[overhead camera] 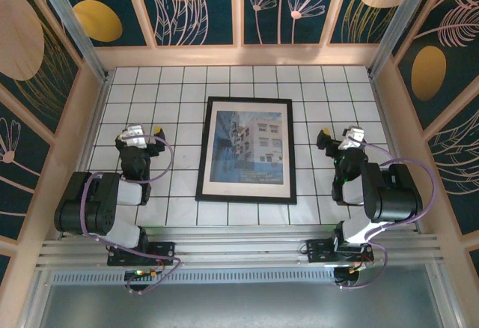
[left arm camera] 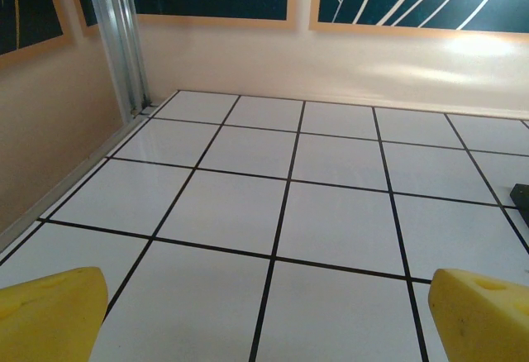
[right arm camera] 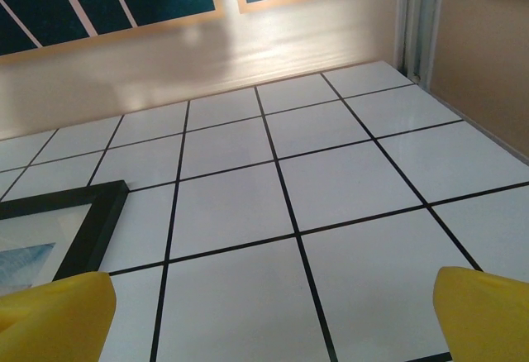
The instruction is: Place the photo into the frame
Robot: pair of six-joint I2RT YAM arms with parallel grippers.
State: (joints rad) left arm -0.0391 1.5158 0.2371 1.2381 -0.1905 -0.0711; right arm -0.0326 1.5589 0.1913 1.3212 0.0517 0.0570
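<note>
The black frame (overhead camera: pixel 202 148) lies flat in the middle of the tiled table. Inside it sits the blue-toned photo (overhead camera: pixel 248 144) of pale buildings, bordered by a cream mat. My left gripper (overhead camera: pixel 144 129) rests left of the frame, open, with bare tiles between its yellow fingers (left arm camera: pixel 50 312). My right gripper (overhead camera: pixel 340 131) sits right of the frame, also open and holding nothing. The right wrist view catches the frame's corner (right arm camera: pixel 99 213) and a bit of the photo (right arm camera: pixel 21 263) at its left edge. In the left wrist view, a sliver of the frame (left arm camera: pixel 521 192) shows at the far right.
Peach walls (overhead camera: pixel 247 57) enclose the white tiled table (overhead camera: pixel 179 88) on three sides, with metal corner posts (left arm camera: pixel 124 40). Both arm bases are bolted to a rail (overhead camera: pixel 239 253) along the near edge.
</note>
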